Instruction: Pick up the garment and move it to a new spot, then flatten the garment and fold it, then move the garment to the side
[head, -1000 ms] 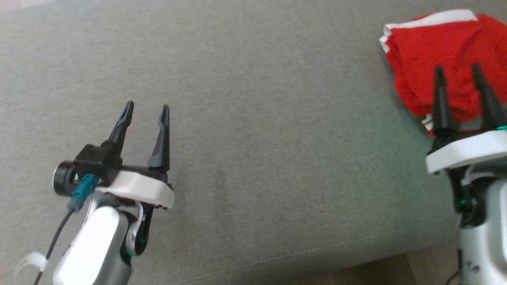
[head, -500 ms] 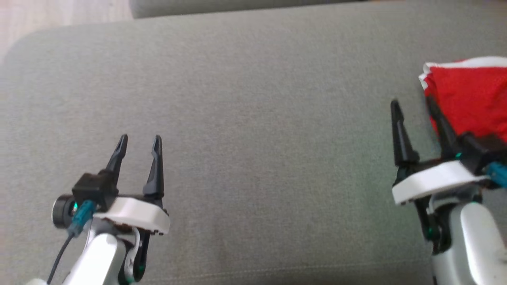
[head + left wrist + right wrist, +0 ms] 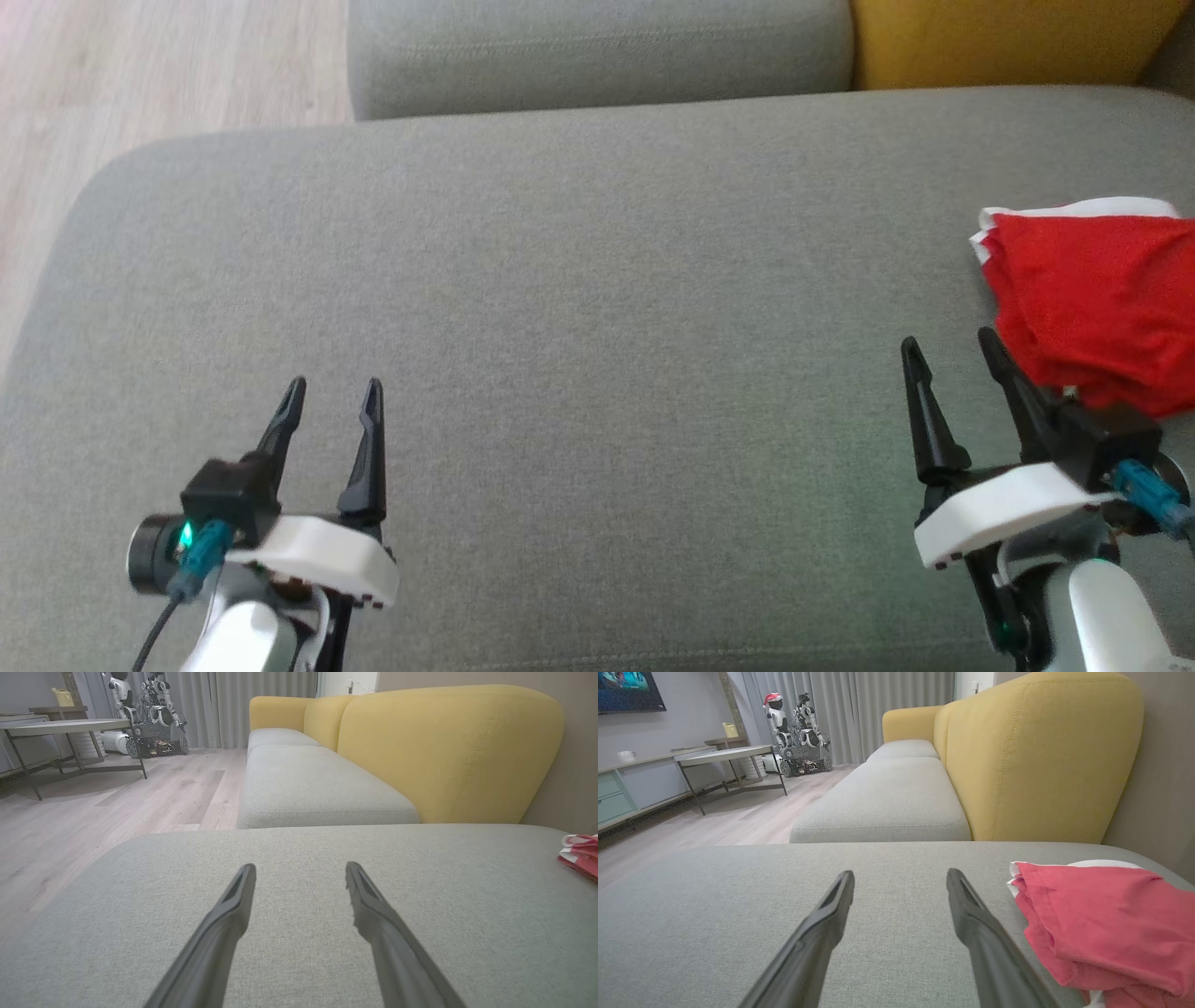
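Note:
The garment (image 3: 1092, 299) is a red cloth with white trim, folded into a small stack at the right edge of the grey sofa seat (image 3: 579, 280). It also lies at the right of the right wrist view (image 3: 1101, 924) and as a sliver at the far right of the left wrist view (image 3: 581, 854). My right gripper (image 3: 950, 345) stands open just left of the garment, apart from it, with nothing between its fingers. Far to the left, near the seat's front, my left gripper (image 3: 334, 385) is open and empty too.
A yellow backrest (image 3: 1008, 37) rises behind the seat, with a second grey cushion (image 3: 597, 47) beyond. Wooden floor (image 3: 140, 65) lies off the seat's left end. In the left wrist view a low table (image 3: 65, 732) and another robot (image 3: 149, 714) stand far off.
The head camera has tilted up, so the sofa's back and the floor came into view. My right gripper has drawn back off the garment to its left; the left arm has moved too.

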Available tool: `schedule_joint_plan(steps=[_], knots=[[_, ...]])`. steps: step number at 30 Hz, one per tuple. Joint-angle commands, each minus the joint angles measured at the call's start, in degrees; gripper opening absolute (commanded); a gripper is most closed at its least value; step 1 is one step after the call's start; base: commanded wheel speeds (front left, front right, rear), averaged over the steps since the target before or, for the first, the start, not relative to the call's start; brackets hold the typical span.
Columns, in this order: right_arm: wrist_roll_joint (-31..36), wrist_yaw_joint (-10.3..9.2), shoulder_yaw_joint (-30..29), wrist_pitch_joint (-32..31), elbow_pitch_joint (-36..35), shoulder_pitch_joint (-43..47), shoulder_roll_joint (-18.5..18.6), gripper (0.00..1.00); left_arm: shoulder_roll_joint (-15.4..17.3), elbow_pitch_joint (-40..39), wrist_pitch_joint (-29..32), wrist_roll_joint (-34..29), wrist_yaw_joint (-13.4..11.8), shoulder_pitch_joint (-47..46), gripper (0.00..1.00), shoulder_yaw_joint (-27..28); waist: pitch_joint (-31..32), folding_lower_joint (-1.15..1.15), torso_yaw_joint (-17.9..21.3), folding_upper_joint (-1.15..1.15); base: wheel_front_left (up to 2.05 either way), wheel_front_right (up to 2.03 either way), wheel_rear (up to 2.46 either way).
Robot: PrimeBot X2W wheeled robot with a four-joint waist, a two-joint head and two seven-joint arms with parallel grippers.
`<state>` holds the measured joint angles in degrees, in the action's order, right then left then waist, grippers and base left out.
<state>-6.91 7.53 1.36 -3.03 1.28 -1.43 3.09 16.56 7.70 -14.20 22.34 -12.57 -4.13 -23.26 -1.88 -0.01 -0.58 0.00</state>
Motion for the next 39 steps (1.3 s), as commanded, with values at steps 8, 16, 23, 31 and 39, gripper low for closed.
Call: schedule_joint_plan(steps=[8,16,23,31,39], knots=[[0.4,-0.04,0.3,-0.7,-3.4,1.0,-0.1,1.0,2.3,-1.8,0.5,0.3,-0.1,-0.4,1.0,1.7,2.0,0.01,0.6,0.0,0.0,0.0,0.0],[0.3,-0.04,0.3,-1.2,-4.1,1.4,-0.2,1.0,2.5,-2.0,0.6,0.7,-0.3,0.0,1.0,1.5,2.2,0.01,0.9,0.0,0.0,0.0,0.0],[0.2,-0.04,0.6,-1.1,-4.0,1.1,-0.2,1.0,2.6,-2.1,0.6,0.9,-0.5,0.0,1.0,1.4,2.3,0.01,1.1,0.0,0.0,0.0,0.0],[-0.2,-0.04,0.7,-1.1,-3.8,1.0,-0.2,1.0,2.7,-1.9,0.6,1.0,-0.6,-0.2,1.0,1.1,2.2,0.01,1.0,0.0,0.0,0.0,0.0],[-0.5,-0.04,1.0,-1.2,-3.7,0.9,-0.2,1.0,2.9,-1.8,0.5,1.2,-0.7,-0.2,1.0,1.0,2.2,0.01,1.0,0.0,0.0,0.0,0.0]])
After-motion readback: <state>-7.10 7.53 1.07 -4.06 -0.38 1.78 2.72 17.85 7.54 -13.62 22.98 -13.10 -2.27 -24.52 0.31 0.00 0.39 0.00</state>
